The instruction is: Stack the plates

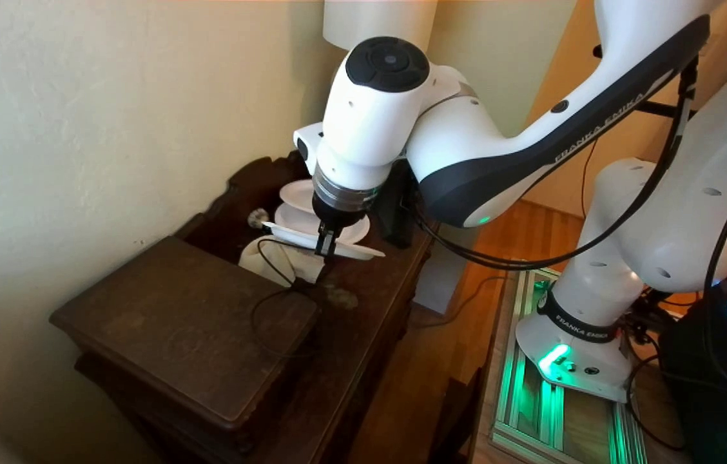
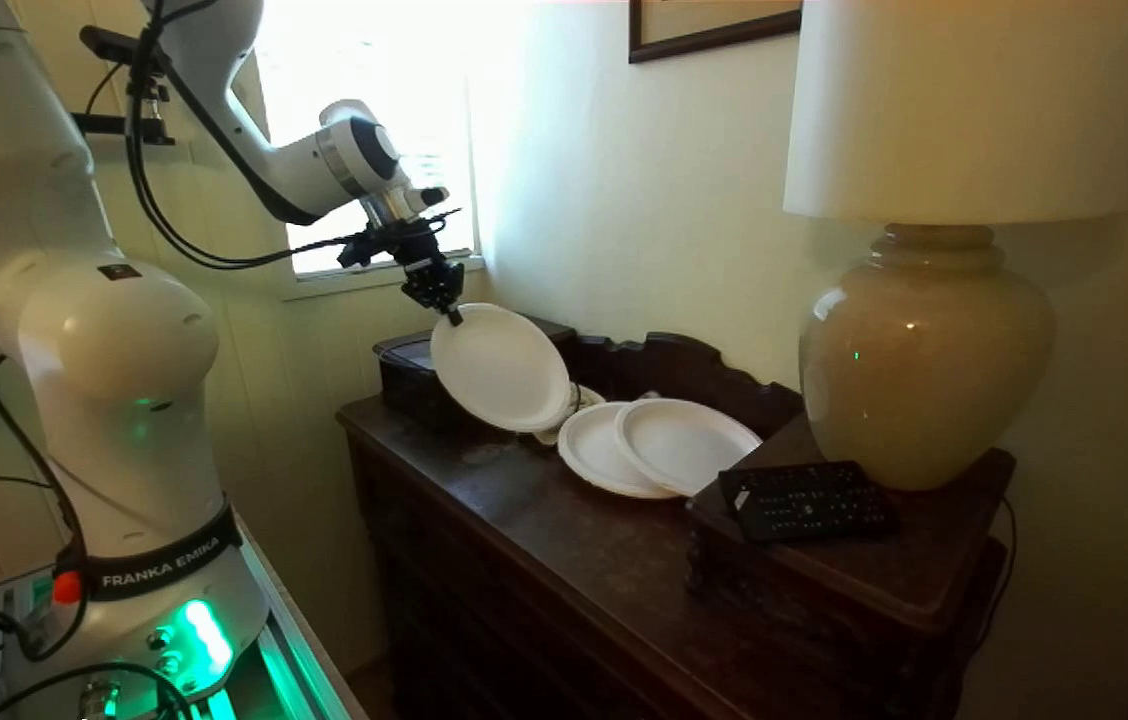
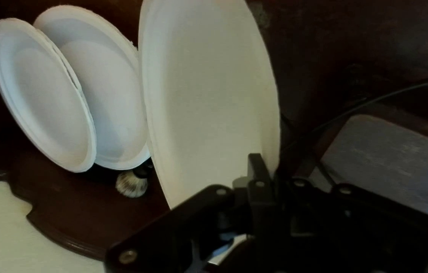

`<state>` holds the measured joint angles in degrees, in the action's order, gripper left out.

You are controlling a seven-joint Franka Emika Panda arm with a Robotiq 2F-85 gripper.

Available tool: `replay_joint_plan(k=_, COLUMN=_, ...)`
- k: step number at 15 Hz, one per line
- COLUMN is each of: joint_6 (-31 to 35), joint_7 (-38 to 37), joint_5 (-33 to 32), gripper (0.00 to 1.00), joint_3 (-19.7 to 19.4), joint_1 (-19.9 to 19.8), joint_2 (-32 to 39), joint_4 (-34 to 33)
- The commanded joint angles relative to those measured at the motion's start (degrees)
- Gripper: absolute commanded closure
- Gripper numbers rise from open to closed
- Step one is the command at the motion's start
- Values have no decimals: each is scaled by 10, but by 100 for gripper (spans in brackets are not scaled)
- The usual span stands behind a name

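Three white round plates show. My gripper (image 2: 454, 318) is shut on the rim of a plate (image 2: 499, 365) and holds it steeply tilted above the dresser. In the wrist view the gripper (image 3: 269, 172) has one finger across the face of the held plate (image 3: 206, 98); the finger behind it is mostly hidden. Two other plates lie on the dresser, partly overlapping: the right plate (image 2: 686, 445) rests over the edge of the left plate (image 2: 596, 455). The held plate is apart from them, on the side away from the lamp.
The lamp (image 2: 924, 350) and a black keypad (image 2: 809, 500) stand on a raised wooden end of the dresser. A wooden box top (image 1: 189, 328) with a thin cable and a cream object (image 1: 270, 261) are near the gripper. A brush (image 3: 132, 184) lies by the back board.
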<state>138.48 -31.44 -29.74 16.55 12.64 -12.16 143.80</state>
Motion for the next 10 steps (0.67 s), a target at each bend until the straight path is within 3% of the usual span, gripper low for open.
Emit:
replay_joint_plan(k=1, joint_6=-36, joint_7=5, joint_5=-18, gripper=95, joint_3=15, joint_1=-19, joint_2=-24, joint_4=5)
replay_joint_plan(k=8, joint_6=-125, joint_7=-1, joint_5=-143, gripper=96, joint_3=10, joint_1=-49, joint_2=4, joint_4=-5)
replay_joint_plan(k=10, joint_6=-111, joint_7=-12, joint_5=-194, gripper=96, joint_3=1, joint_1=-56, joint_2=17, joint_4=-4)
